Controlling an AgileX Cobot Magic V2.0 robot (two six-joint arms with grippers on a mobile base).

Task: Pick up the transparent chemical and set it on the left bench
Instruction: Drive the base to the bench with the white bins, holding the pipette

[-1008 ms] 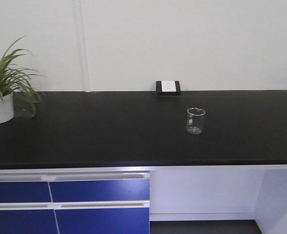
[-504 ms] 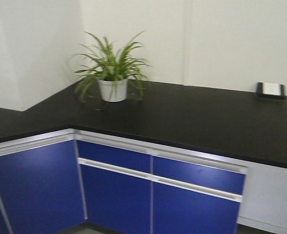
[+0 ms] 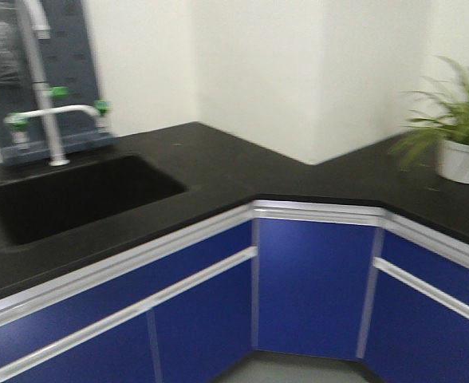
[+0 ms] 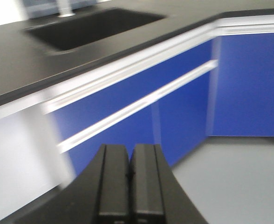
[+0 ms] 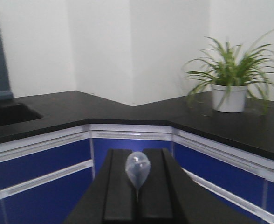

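A blurred front view shows a lab corner: a black worktop (image 3: 242, 171) wraps around the angle of two white walls, above blue cabinets (image 3: 314, 287). A sunken black sink (image 3: 75, 195) with a white tap (image 3: 51, 120) lies on the left, and a potted plant (image 3: 458, 128) stands on the worktop at the far right. The beaker appears in none of the views. Which stretch of worktop is the left bench cannot be told here. Neither arm carries the beaker, so these pictures cannot show whether it has been set down or is yet to be fetched. Nothing visible confirms the placing. The left gripper (image 4: 130, 149) is clenched, its two black fingers pressed flat together with nothing between them. It sits above worktop height and points at the cabinet doors under the sink, with grey floor (image 4: 239, 177) to its right. That view is tilted and smeared. The right gripper (image 5: 140, 150) is also closed. It is held level and aimed at the inner corner of the cabinets, with the plant off to its right. A pale, see-through teardrop shape (image 5: 137, 169) lies over the seam between its fingers, and what it is cannot be told. Neither arm reaches over any surface, and both seem drawn in.
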